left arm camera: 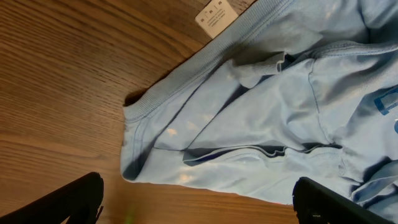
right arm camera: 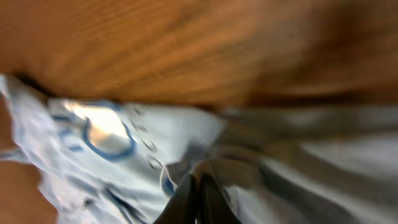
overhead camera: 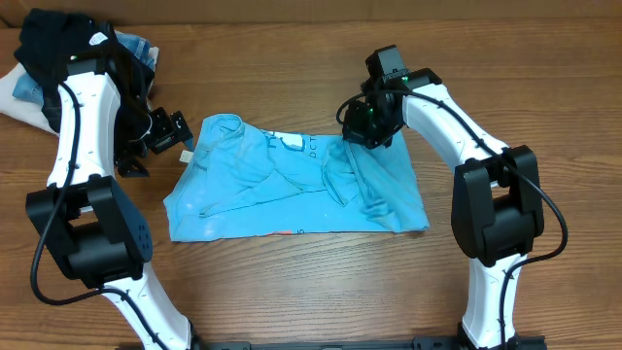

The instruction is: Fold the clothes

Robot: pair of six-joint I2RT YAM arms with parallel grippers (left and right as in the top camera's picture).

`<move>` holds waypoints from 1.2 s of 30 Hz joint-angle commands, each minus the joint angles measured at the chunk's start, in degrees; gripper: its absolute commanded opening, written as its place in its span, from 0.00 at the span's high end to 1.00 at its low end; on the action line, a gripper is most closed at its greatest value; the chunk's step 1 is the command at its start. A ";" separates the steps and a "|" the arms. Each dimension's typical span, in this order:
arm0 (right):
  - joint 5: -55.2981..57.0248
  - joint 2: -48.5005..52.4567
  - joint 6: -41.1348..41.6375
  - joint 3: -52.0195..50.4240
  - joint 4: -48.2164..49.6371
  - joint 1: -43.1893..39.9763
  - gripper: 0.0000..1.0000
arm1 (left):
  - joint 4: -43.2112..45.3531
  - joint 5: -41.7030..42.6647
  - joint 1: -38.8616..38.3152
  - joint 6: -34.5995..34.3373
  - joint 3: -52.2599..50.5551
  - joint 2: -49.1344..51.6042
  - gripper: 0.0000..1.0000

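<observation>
Right gripper (right arm camera: 198,198) pinches shut on a fold of the one sky-blue shirt (overhead camera: 292,190) lying crumpled on the wooden table (overhead camera: 292,282), left gripper (left arm camera: 198,193) gapes open over its edge, and one heap of other garments (overhead camera: 49,58) sits far left.

Wooden table (overhead camera: 292,292), light blue shirt (overhead camera: 282,190) spread at centre, heap of dark and denim clothes (overhead camera: 34,44) far left

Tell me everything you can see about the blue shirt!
The blue shirt is soft, light sky-blue cloth, rumpled and spread on the wooden table. It has some print and a white label at its left edge. The right hand is shut, pinching its top edge; the left hand is open beside it.
</observation>
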 commanded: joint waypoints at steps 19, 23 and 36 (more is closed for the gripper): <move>0.09 -6.60 -6.12 6.71 -16.55 -2.12 0.46 | 0.04 -0.39 -0.55 1.07 0.26 -0.63 0.00; 6.32 -10.21 -12.17 6.75 -28.30 -2.12 0.44 | 0.00 -0.33 -0.55 1.05 0.26 -0.63 0.00; 10.47 -10.32 -16.13 -7.72 -27.61 1.33 0.42 | -0.39 -0.33 -0.55 1.05 0.26 -0.63 0.00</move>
